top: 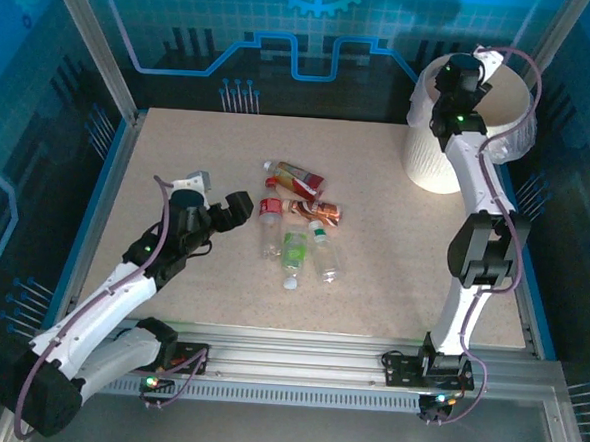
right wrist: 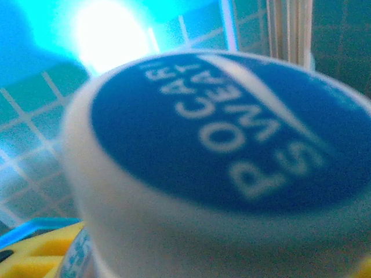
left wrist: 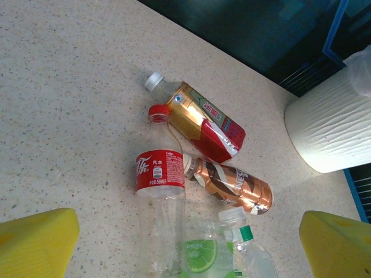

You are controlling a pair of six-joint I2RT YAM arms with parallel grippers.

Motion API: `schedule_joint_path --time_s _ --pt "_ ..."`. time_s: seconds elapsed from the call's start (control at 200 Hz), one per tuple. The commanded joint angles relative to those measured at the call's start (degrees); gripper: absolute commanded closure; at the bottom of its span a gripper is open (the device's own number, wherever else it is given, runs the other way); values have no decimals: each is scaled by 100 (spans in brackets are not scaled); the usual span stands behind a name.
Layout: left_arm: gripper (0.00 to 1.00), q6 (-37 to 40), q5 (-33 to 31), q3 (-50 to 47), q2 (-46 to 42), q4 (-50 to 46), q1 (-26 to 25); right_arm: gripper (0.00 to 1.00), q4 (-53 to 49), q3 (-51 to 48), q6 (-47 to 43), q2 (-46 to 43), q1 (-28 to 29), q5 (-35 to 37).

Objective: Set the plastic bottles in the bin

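Five plastic bottles [top: 293,249] lie bunched mid-tabletop [top: 402,278], touching or overlapping. Among them are a red-label cola bottle [left wrist: 160,171], bronze bottle [left wrist: 232,186] and red-gold bottle [left wrist: 203,121]. Left jaws wide apart, just left of the pile, holding nothing. Right jaws up over the white bin [top: 429,159] at far right, clamped on a blue-and-white-capped bottle [right wrist: 220,133].

1. Your tabletop [left wrist: 69,87] has a matt, finely speckled, stone-like surface.
2. Your cola bottle [left wrist: 160,191] is clear, glossy plastic with a smooth red film label.
3. The coffee bottle [left wrist: 232,186] wears a shiny wrap with a coppery metallic sheen.
4. The bin [left wrist: 330,127] shows you a matt white wall with fine wavy ridges.
5. Your left claw [left wrist: 186,243] has pads [left wrist: 35,243] that look like matt yellow plastic.
6. The Pocari bottle [right wrist: 174,243] has a cap [right wrist: 220,133] of smooth white plastic with a blue printed top.
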Motion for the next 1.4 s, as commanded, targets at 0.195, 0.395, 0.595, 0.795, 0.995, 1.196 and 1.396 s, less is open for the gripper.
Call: schedule_joint_path --time_s 0.195,0.395,0.595,0.795,0.995,1.196,1.396 --pt "1 -150 0 -111 33 99 96 52 -1025 670 510 285 -174 -2291" --pt "1 -214 68 -135 101 135 115 53 -1144 833 826 310 -198 -3376" --pt "1 -190 99 -135 106 79 132 50 -1117 775 1204 302 -478 -3164" --pt "1 -231 80 -198 96 34 150 41 -580 279 1495 9 -785 -2043" --pt "1 -329 53 -281 120 91 175 19 -873 206 1282 -114 -787 -581" --pt "1 -398 62 -195 280 74 203 7 -877 3 929 -366 -779 -594" --pt "1 -501 132 -62 497 -5 211 3 -716 -109 432 -695 -621 -663"
